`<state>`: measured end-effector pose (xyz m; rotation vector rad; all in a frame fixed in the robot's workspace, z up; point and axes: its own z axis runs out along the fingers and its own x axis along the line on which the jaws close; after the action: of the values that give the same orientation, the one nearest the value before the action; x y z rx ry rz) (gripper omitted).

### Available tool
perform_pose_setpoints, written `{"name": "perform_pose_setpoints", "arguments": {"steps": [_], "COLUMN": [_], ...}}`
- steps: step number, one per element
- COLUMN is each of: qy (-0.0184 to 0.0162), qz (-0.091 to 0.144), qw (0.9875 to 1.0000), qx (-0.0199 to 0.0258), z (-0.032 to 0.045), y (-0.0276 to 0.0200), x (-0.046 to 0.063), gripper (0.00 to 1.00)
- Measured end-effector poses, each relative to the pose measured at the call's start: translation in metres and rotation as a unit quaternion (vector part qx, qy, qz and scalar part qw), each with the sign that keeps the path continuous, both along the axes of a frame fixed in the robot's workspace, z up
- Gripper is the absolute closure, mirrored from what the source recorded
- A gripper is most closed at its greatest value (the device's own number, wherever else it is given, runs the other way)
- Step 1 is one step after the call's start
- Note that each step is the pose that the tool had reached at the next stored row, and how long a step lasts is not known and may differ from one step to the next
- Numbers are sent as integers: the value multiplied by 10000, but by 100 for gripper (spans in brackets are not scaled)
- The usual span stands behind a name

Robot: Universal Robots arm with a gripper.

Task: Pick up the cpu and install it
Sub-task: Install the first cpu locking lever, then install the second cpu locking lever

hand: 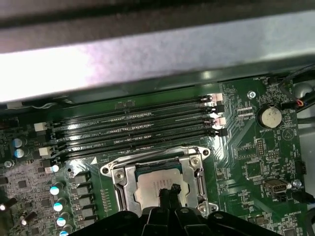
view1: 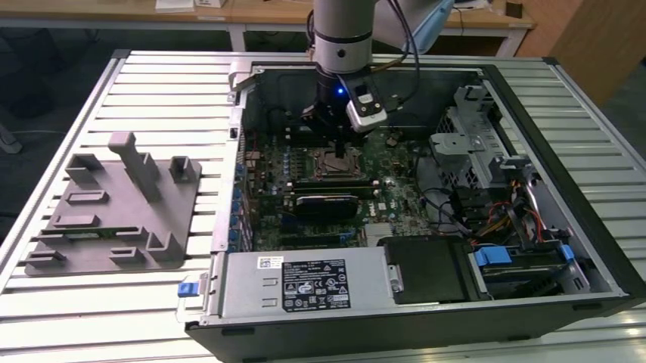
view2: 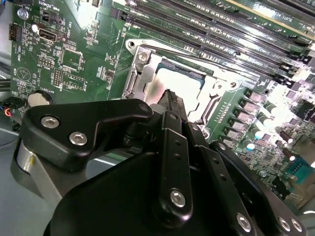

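Observation:
The cpu (hand: 147,183) is a silver square lying flat inside the open metal socket frame (hand: 120,179) on the green motherboard. In the second wrist view the cpu (view2: 184,78) shows pale between the frame's brackets (view2: 138,73). My gripper (hand: 168,191) hangs directly over the cpu's middle, its two black fingertips drawn together and at or just above the chip's top; whether they touch it I cannot tell. In the exterior view the gripper (view1: 343,153) reaches down into the open computer case over the socket (view1: 328,164). The second wrist view has the gripper (view2: 171,96) dark against the chip.
A grey plastic tray (view1: 111,219) with upright posts lies on the slatted table at the exterior view's left. The case walls (view1: 238,113) surround the board. Memory slots (hand: 133,128) run beside the socket. A power supply (view1: 302,283) and drive cage (view1: 464,144) stand nearby.

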<state>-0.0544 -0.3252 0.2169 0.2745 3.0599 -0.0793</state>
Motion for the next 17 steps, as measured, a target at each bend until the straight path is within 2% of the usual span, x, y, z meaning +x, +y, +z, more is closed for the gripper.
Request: {"name": "perform_pose_setpoints", "arguments": {"steps": [8, 17], "qy": [0, 0], "qz": [-1, 0], "qw": [10000, 10000], "qx": [-1, 0], "z": [140, 157], "y": [0, -12], "x": [0, 0], "gripper": [89, 89]}}
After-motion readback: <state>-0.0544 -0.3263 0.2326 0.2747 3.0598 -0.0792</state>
